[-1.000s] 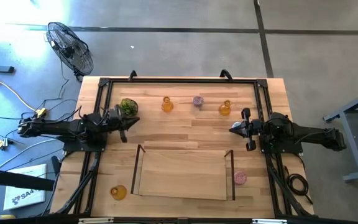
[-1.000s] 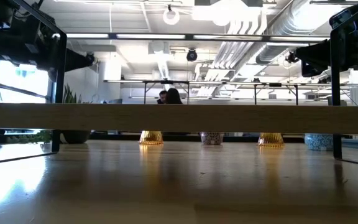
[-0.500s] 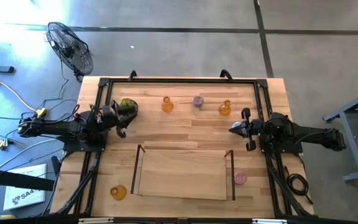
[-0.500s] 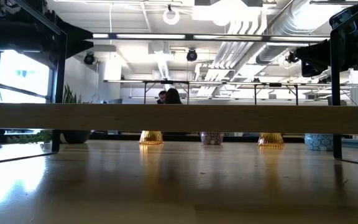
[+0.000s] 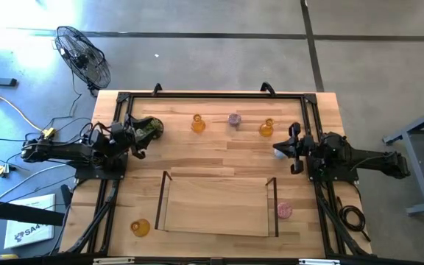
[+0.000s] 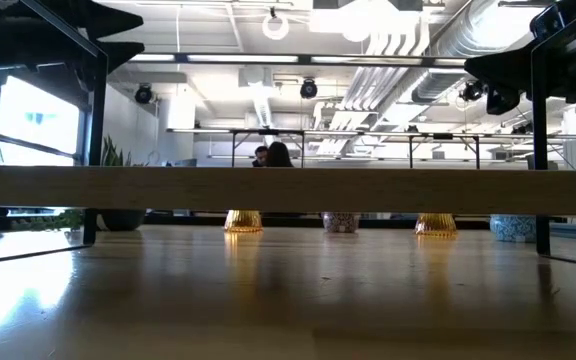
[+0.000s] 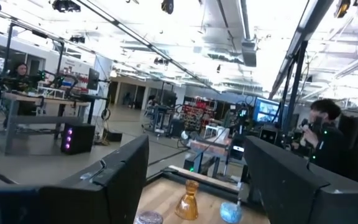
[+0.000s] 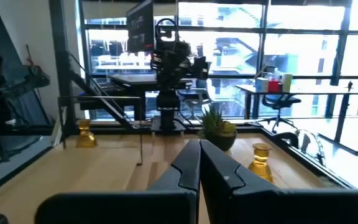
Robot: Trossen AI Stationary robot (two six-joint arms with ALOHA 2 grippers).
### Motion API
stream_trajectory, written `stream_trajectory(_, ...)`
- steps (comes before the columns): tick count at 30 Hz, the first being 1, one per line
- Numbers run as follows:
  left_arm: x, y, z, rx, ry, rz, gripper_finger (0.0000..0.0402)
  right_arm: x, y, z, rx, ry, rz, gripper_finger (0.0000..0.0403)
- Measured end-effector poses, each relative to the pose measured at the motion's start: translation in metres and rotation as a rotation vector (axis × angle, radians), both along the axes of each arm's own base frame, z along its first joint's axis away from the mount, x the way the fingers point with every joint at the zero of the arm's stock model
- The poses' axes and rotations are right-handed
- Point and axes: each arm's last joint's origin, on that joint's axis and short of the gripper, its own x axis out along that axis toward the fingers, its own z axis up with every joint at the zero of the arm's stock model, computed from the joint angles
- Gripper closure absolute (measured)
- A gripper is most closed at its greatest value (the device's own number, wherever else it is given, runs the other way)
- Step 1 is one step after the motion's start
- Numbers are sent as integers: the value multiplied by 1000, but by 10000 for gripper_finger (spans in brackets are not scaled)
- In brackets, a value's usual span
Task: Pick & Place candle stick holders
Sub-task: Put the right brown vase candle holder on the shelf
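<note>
a: table first. what sat on it, taking the wire frame as reference?

b: frame stood on the near half of the table, mid-width. behind it, a back row: amber holder, mauve holder, second amber holder. a third amber holder lay off the frame's left near corner, a pink holder just off its right side. green potted plant sat behind the frame's left end.

a: arms?

b: left gripper hung behind the frame's left corner, just beside the plant, fingers parted with nothing between them. right gripper hung behind the frame's right corner, fingers pressed together, empty.

a: blue holder?

b: light blue holder showed in the left wrist view, by an amber one.
</note>
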Motion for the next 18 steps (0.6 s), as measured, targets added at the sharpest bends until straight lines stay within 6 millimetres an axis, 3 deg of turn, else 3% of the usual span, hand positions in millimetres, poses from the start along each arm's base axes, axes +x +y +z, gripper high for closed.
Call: stream_trajectory(18,1,0,-2,7,22,7,140,1,0,-5,77,47,20,402)
